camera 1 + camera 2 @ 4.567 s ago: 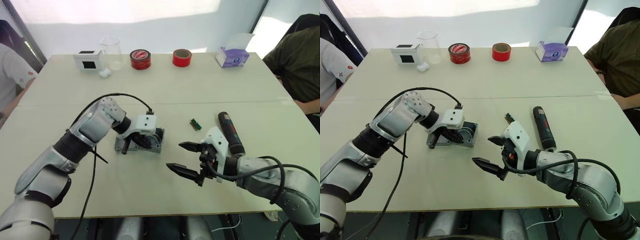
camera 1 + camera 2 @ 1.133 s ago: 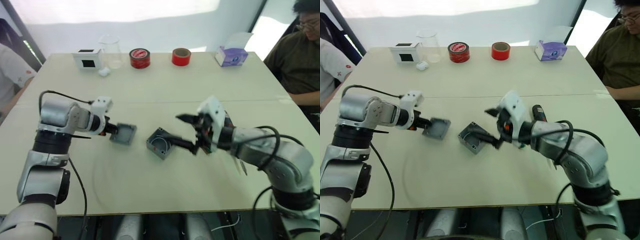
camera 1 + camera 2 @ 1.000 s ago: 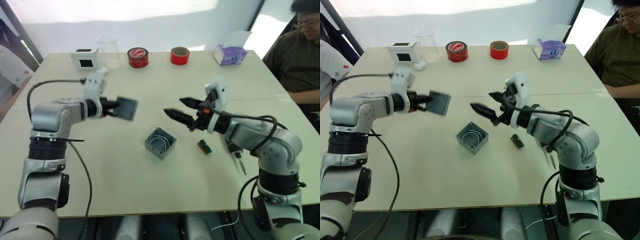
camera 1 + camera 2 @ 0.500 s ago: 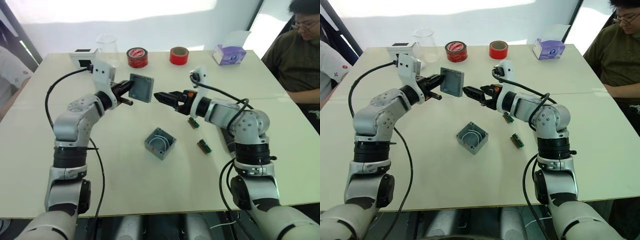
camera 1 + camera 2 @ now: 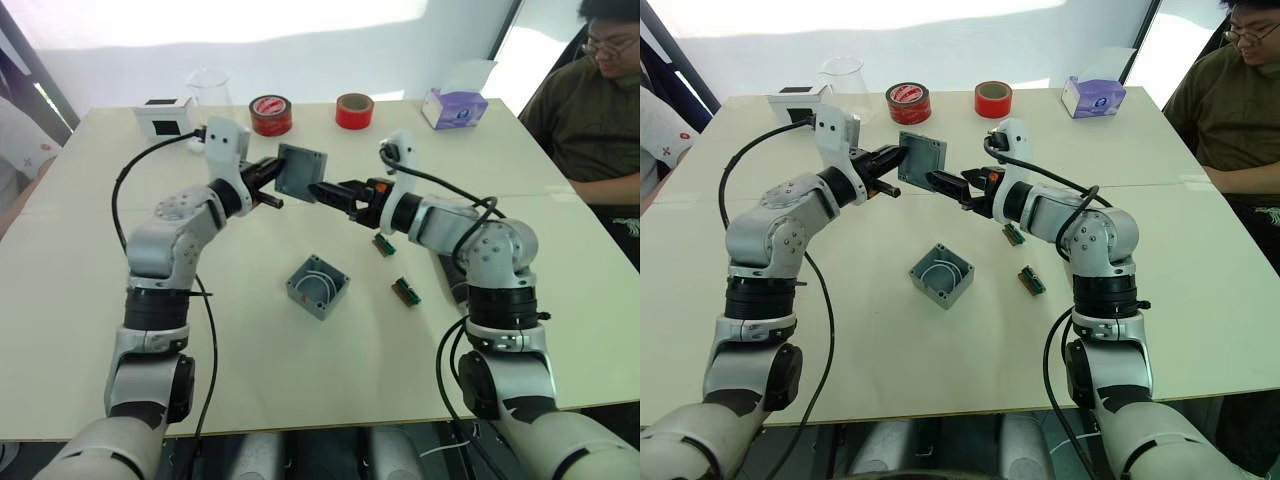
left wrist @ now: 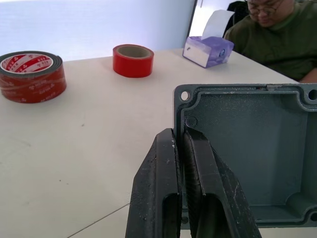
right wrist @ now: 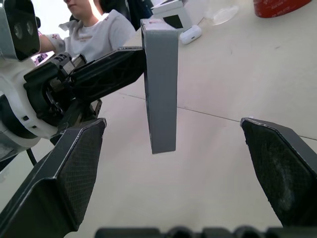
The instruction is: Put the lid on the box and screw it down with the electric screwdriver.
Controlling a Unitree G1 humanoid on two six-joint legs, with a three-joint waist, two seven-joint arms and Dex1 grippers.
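Note:
My left gripper is shut on one edge of the grey lid and holds it upright in the air over the far middle of the table. In the left wrist view the lid's hollow side faces the camera, pinched between the fingers. My right gripper is open, and its tips sit right at the lid's other side. The right wrist view shows the lid edge-on, ahead of the spread fingers. The open grey box lies on the table below. The electric screwdriver is mostly hidden behind my right arm.
Two small green parts lie right of the box. Along the far edge stand a white box with a black screen, a glass beaker, two red tape rolls and a tissue box. People sit at both table ends.
My left gripper has carried the lid a little to the right, closing the gap to the right gripper's tips. The right arm has moved up and across to the lid.

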